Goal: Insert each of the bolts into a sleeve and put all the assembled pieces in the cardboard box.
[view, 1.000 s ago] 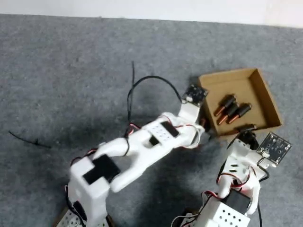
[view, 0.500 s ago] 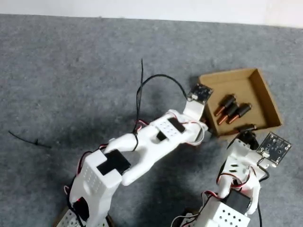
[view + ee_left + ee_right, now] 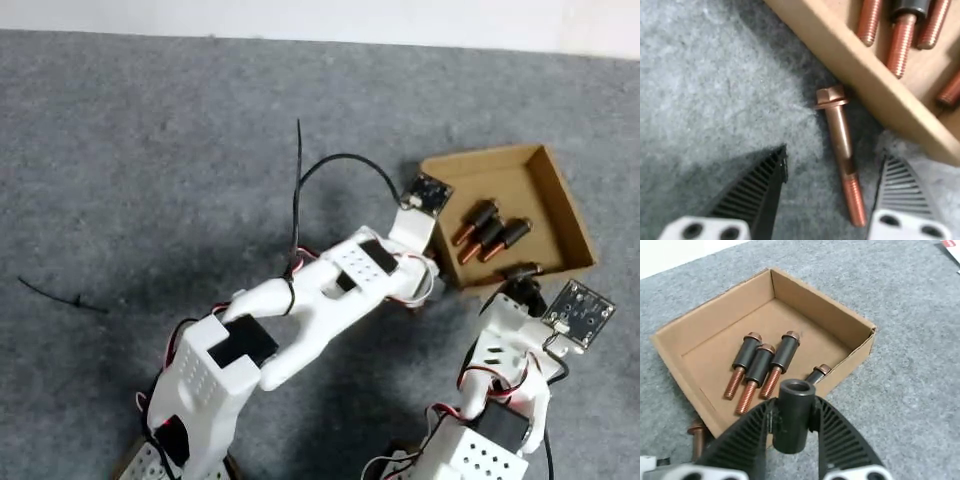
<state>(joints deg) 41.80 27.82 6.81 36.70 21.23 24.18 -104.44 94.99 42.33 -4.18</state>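
**Loose bolt squarely in the claw's sights**

The bolt (image 3: 840, 145) lies flat on the carpet, just beside the outer wall of the cardboard box (image 3: 572, 210), right of centre in the high frame. Pickup looks on: the left gripper (image 3: 835, 156) hangs wide open astride it and need only close on the shank. The right gripper (image 3: 794, 407) clamps a sleeve (image 3: 793, 425) upright nearby.
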